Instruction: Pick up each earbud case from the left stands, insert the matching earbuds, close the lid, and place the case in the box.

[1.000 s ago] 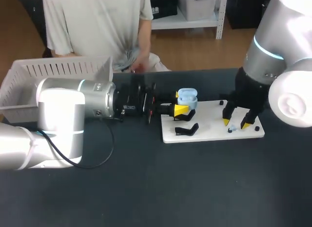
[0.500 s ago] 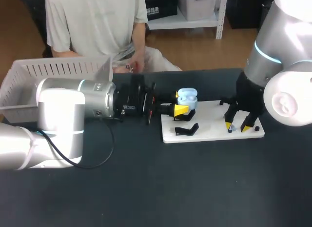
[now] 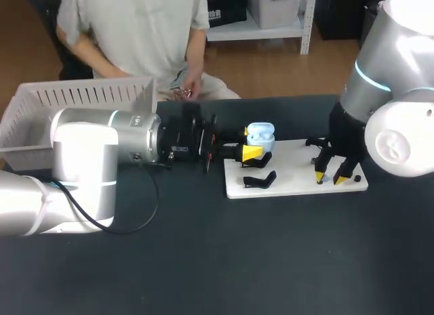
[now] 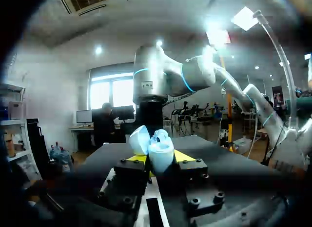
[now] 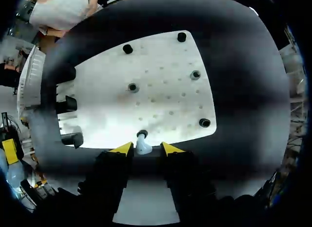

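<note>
A light blue earbud case (image 3: 260, 134) with its lid up is held over the left end of the white board (image 3: 291, 183); my left gripper (image 3: 251, 152) is shut on it. In the left wrist view the case (image 4: 160, 151) sits between the yellow fingertips (image 4: 138, 158), its lid (image 4: 139, 139) tilted back. My right gripper (image 3: 329, 178) stands low over the board's right end. In the right wrist view a small pale earbud (image 5: 143, 147) stands on a black peg between the fingers of that gripper (image 5: 146, 149), with thin gaps on both sides.
A black case stand (image 3: 260, 180) sits on the board's left part. Several black pegs (image 5: 132, 87) dot the board (image 5: 161, 97). A white slatted basket (image 3: 41, 98) stands at the table's far left.
My right gripper has sunk towards the board and its fingers have narrowed around the earbud. My left arm and the case have kept still.
</note>
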You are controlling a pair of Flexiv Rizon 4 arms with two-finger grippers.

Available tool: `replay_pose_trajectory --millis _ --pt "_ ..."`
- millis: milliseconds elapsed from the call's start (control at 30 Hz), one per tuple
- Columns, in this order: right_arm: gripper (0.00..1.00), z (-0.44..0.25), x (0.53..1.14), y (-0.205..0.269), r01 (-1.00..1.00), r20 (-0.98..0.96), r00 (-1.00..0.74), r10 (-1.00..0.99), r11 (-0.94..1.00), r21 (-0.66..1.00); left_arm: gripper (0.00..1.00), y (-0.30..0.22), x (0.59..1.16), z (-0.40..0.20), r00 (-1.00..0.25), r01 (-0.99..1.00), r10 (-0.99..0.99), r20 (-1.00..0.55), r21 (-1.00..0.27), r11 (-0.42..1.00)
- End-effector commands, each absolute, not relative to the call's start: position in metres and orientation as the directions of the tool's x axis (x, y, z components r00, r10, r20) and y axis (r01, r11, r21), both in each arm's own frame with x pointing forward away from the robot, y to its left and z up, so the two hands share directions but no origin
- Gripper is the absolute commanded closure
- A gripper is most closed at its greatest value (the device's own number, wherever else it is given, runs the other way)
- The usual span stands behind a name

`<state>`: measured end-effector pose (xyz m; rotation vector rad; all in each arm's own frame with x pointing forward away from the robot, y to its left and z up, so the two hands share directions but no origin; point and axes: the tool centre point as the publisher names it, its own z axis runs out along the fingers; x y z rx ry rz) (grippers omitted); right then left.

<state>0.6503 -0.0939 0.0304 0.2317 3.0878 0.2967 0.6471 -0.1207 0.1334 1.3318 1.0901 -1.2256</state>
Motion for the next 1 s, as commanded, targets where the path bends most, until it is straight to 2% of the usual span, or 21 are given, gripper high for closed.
replay_pose_trajectory --millis 33,567,600,633,733,1000 --pt "0.69 0.029 0.653 -0.094 0.146 -0.015 -0.988 0.152 0.971 0.191 1.0 -0.121 0.648 0.133 0.086 0.99 -0.004 -0.996 0.086 -0.112" --pt "0.82 0.025 0.655 -0.09 0.142 -0.004 -0.989 0.146 0.971 0.193 1.0 -0.121 0.648 0.133 0.086 0.99 -0.004 -0.996 0.086 -0.112" --pt "0.84 0.025 0.655 -0.09 0.143 -0.004 -0.989 0.146 0.971 0.193 1.0 -0.121 0.648 0.133 0.086 0.99 -0.004 -0.996 0.086 -0.112" --pt "0.92 0.025 0.656 -0.09 0.145 -0.004 -0.989 0.148 0.97 0.194 1.0 -0.121 0.648 0.133 0.086 0.99 -0.004 -0.996 0.086 -0.112" --pt "1.0 0.026 0.656 -0.091 0.148 -0.004 -0.988 0.151 0.97 0.194 1.0 -0.121 0.648 0.133 0.086 0.99 -0.004 -0.996 0.086 -0.112" --pt "1.0 0.039 0.651 -0.094 0.153 -0.003 -0.988 0.157 0.969 0.193 1.0 -0.121 0.648 0.133 0.086 0.99 -0.004 -0.996 0.086 -0.112"
